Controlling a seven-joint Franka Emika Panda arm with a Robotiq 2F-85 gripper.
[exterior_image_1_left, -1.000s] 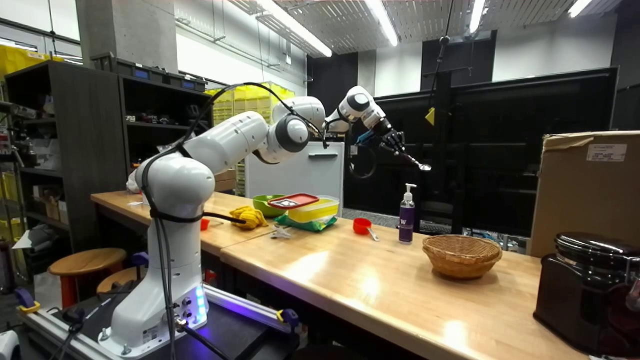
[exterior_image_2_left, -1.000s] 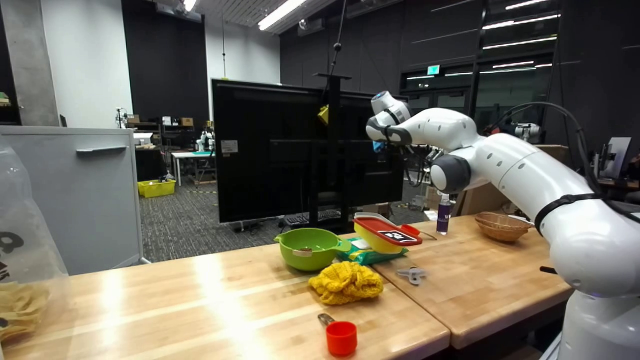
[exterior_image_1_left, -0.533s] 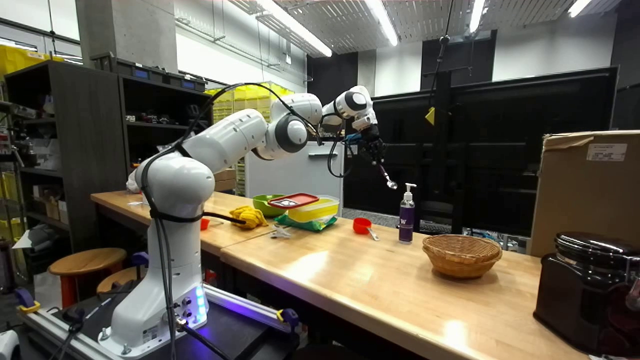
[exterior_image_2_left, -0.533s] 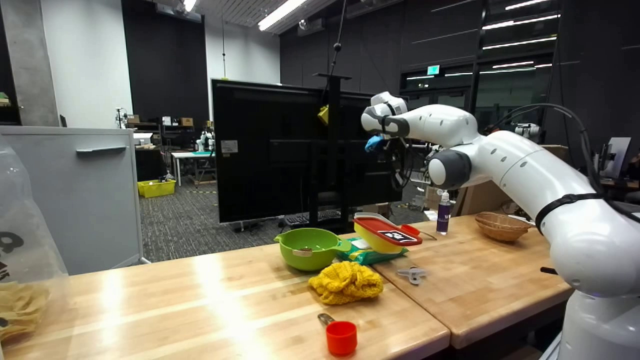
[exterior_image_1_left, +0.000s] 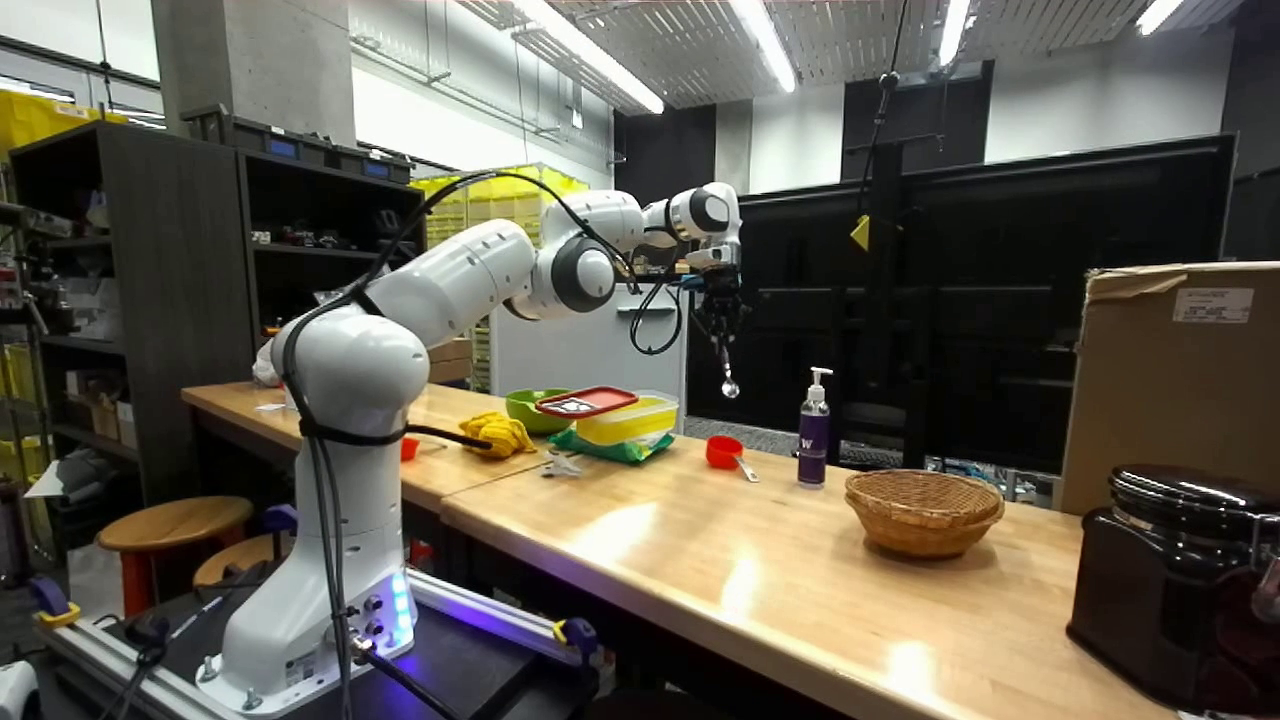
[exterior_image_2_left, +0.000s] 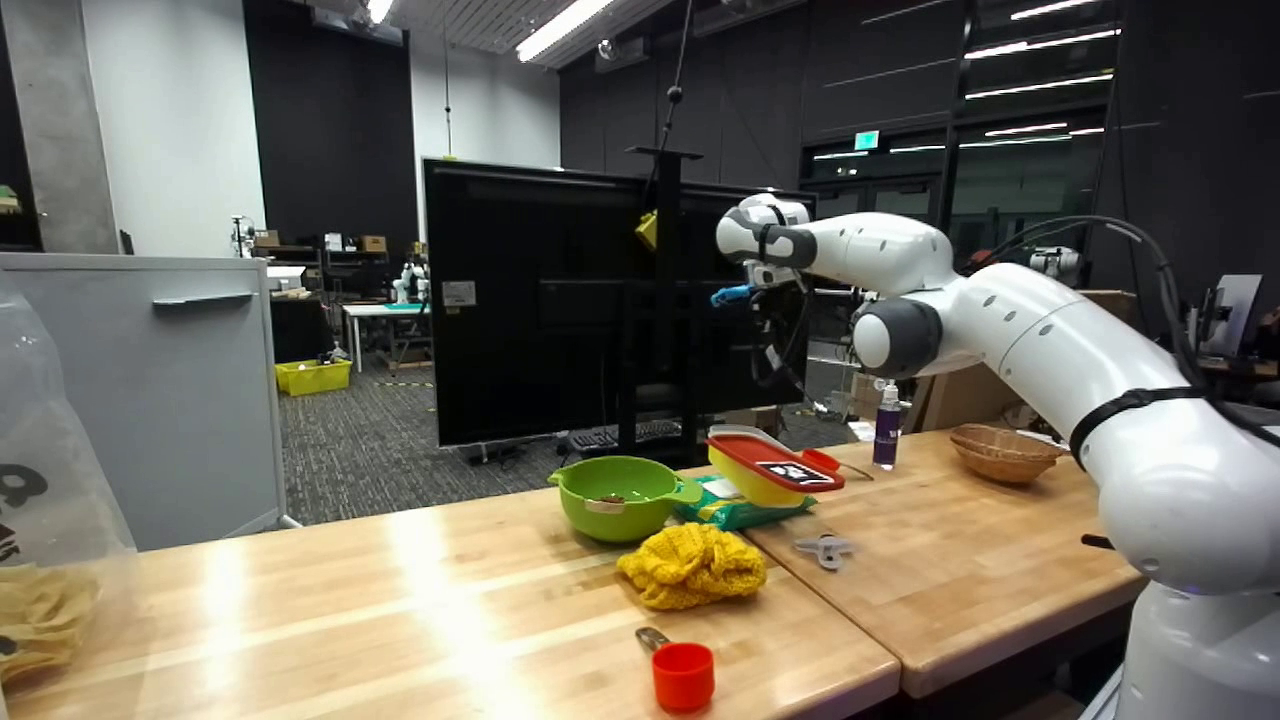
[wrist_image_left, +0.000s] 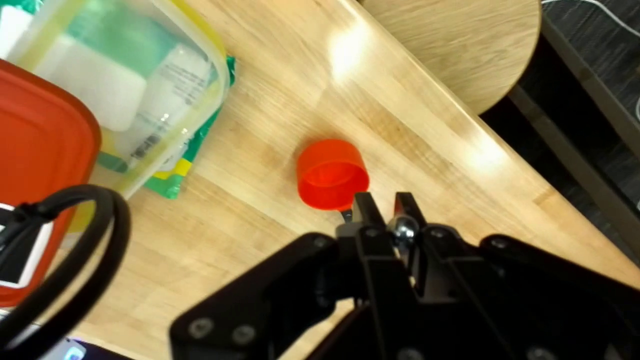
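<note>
While gripper (exterior_image_1_left: 721, 338) hangs over wooden table (exterior_image_1_left: 700, 520), it's clamped on shiny spoon (exterior_image_1_left: 730, 388), bowl end down, midair. Red measuring cup (exterior_image_1_left: 722, 453) sits pretty much under it, between yellow tub (exterior_image_1_left: 630, 424) and purple pump bottle (exterior_image_1_left: 813, 442).

Gripper (wrist_image_left: 386, 200) is black, spoon (exterior_image_1_left: 730, 387) silvery, measuring cup (wrist_image_left: 331, 174) red, bowl (exterior_image_2_left: 618, 507) green, cloth (exterior_image_2_left: 692, 567) yellow, bottle (exterior_image_1_left: 813, 440) purple, basket (exterior_image_1_left: 918, 528) brown with woven pattern.
</note>
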